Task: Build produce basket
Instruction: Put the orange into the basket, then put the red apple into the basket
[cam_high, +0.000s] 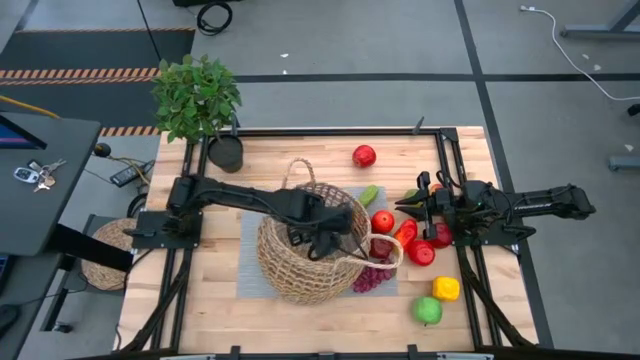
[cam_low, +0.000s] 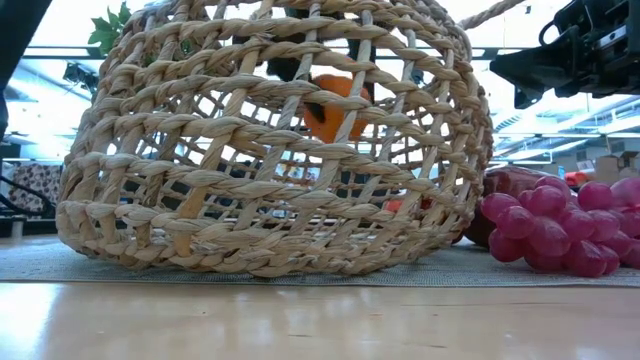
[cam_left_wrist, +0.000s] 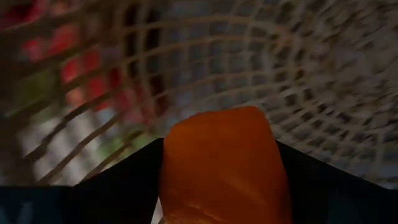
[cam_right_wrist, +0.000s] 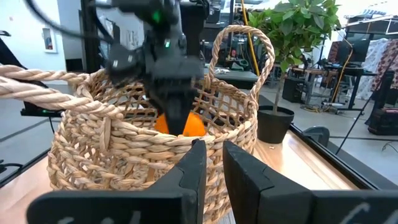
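The tan wicker basket (cam_high: 305, 250) stands by its base on a grey mat (cam_high: 250, 240) at mid table. My left gripper (cam_high: 322, 240) reaches down into it and is shut on an orange piece of produce (cam_low: 335, 105), which also shows in the left wrist view (cam_left_wrist: 221, 168). My right gripper (cam_right_wrist: 214, 162) hovers to the basket's right over the loose produce, fingers a narrow gap apart and empty. Red apples (cam_high: 382, 221), a red pepper (cam_high: 405, 233) and purple grapes (cam_low: 560, 225) lie on the table beside the basket. My left gripper pinches the orange piece by its two sides (cam_left_wrist: 171, 180) between its two dark fingers (cam_left_wrist: 124, 186). The fingers come from above, slanting down through the basket's open mouth (cam_right_wrist: 171, 93). The piece hangs inside the basket, clear of its floor.
A potted plant (cam_high: 197, 95) in a black pot stands at the far left corner. One red apple (cam_high: 364, 156) lies far off, a yellow piece (cam_high: 446, 288) and a green apple (cam_high: 428, 311) near right. The basket's loop handles (cam_right_wrist: 239, 43) stick up.
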